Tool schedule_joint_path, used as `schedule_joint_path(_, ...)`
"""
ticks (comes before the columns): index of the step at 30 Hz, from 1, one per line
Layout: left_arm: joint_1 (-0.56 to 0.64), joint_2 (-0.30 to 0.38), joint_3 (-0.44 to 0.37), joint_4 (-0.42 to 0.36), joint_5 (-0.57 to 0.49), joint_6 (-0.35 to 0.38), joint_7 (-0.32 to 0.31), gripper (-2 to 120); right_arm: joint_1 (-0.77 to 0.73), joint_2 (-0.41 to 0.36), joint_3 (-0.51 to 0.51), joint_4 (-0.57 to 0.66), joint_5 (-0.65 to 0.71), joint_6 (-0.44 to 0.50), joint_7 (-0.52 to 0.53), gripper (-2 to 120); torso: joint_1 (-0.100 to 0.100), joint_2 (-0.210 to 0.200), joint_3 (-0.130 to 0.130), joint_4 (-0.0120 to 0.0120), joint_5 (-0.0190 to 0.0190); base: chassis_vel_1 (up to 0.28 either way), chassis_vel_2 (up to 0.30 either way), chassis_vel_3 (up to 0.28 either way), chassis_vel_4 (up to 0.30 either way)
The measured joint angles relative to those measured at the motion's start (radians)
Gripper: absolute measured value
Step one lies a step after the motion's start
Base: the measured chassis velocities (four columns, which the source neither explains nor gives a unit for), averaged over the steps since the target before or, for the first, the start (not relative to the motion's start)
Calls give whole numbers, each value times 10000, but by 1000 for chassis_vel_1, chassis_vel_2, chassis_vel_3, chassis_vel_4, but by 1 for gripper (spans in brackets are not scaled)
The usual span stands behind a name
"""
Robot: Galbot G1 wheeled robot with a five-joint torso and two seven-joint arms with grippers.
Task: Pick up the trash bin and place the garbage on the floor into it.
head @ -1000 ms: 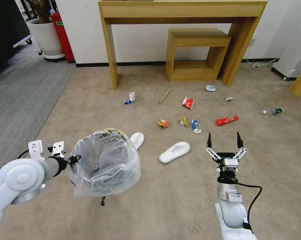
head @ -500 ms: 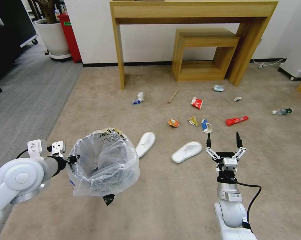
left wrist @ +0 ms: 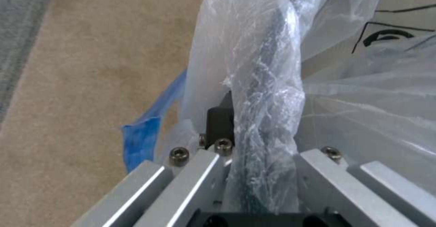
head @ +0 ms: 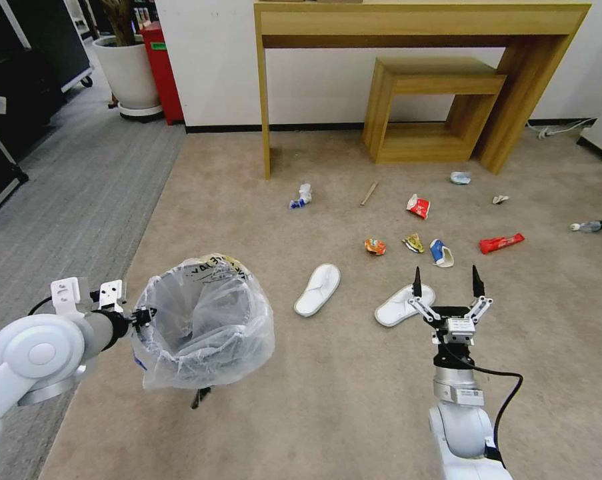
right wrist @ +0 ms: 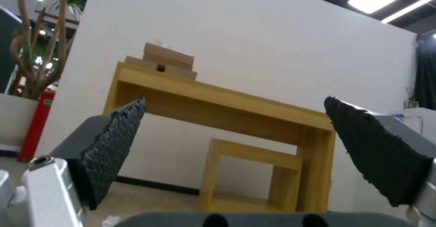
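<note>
Trash bin [head: 204, 320] body and left gripper [head: 143, 315] fingertips veiled by crinkled bag

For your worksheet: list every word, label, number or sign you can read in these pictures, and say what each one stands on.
Black print on the trash bin's bag, by the yellow patch at the far rim: not legible.
Green label on the red cabinet: too small.
Printing on the red wrapper: too small.
Label on the bottle: too small.
No text can be read.

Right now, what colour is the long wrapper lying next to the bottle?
Red. The long wrapper shows best in the head view, lying on the floor.
</note>
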Motion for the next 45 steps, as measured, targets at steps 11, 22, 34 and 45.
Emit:
schedule_joint_path(11, -174, -229, 57, 149, -258, -396, -1480, 0, -6, -62, 42, 43, -10, 1, 48, 100, 0, 0, 0, 4, 0, -6, -3, 4, 2)
schedule_joint_path(22, -192, -545, 53, 110, -687, -472, -2154, 0, -41, -39, 23, 96, -85, -58, 161, 100, 0, -1, 0, 4, -4, 0, 0, 0, 0)
schedule_joint_path(34, -226, -103, -296, 244, -869, -334, -1665, 0, -152, -105, -76, 182, 232, -122, 169, 100, 1, -1, 0, 4, -3, 0, 0, 0, 0)
schedule_joint_path(45, -122, 476, -1201, 372, -2163, 230, -526, 0, -87, -189, -114, -39, 1049, -194, -154, 100, 0, -1, 0, 6, -3, 0, 0, 0, 0)
